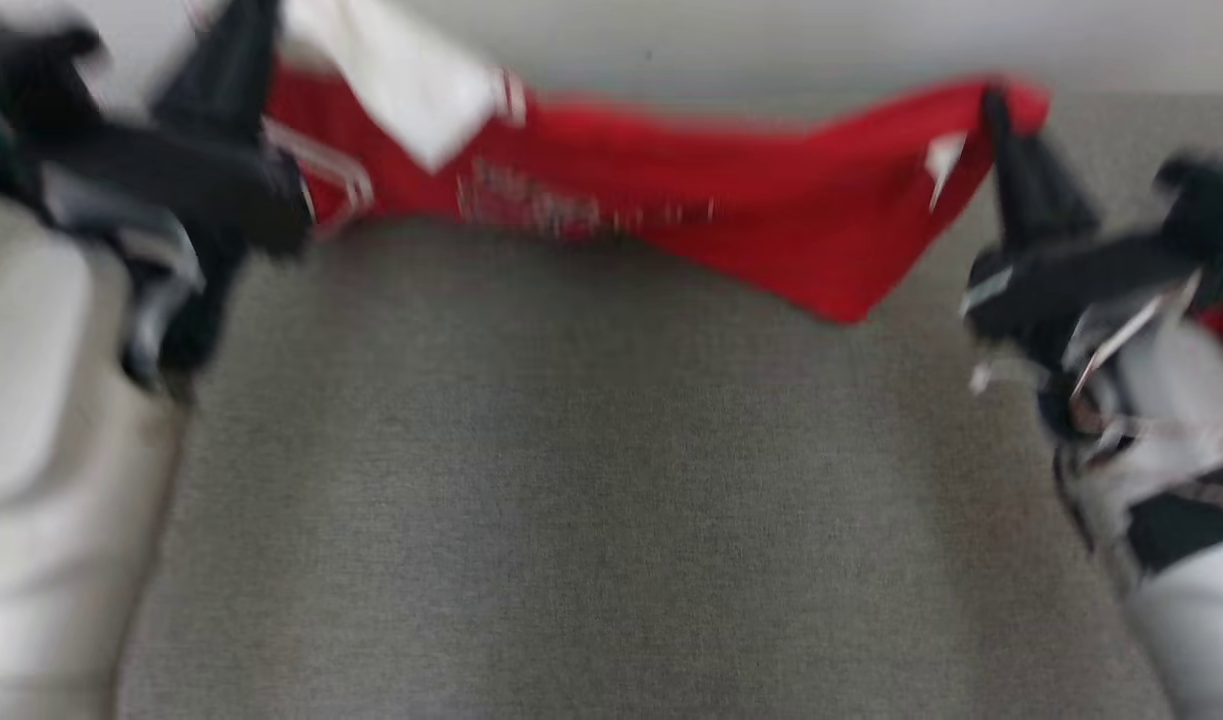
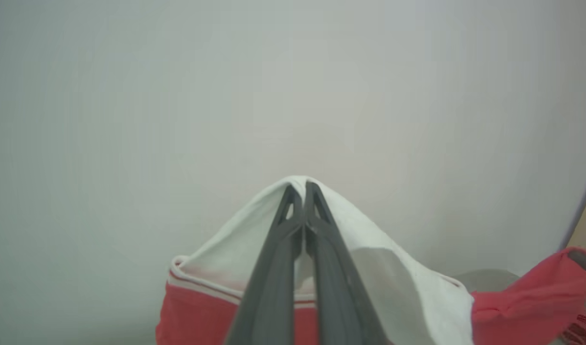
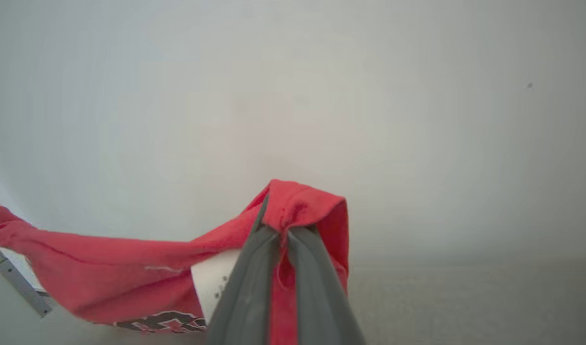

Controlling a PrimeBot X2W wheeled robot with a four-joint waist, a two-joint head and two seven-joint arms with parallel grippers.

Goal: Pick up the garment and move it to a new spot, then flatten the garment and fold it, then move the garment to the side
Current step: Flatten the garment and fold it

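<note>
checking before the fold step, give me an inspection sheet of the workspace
surface: grey textured top, flat
job's things: red garment with a white part, strung between both end effectors, sagging in the middle
clutter: nothing seen
end effectors: left end effector shut on the white edge; right end effector shut on a red corner
cables: too blurred to tell
surroundings: pale wall behind

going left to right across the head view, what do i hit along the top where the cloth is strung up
left gripper → white end → red middle → right gripper; both grippers are shut on the garment, which hangs between them over the grey surface
</note>
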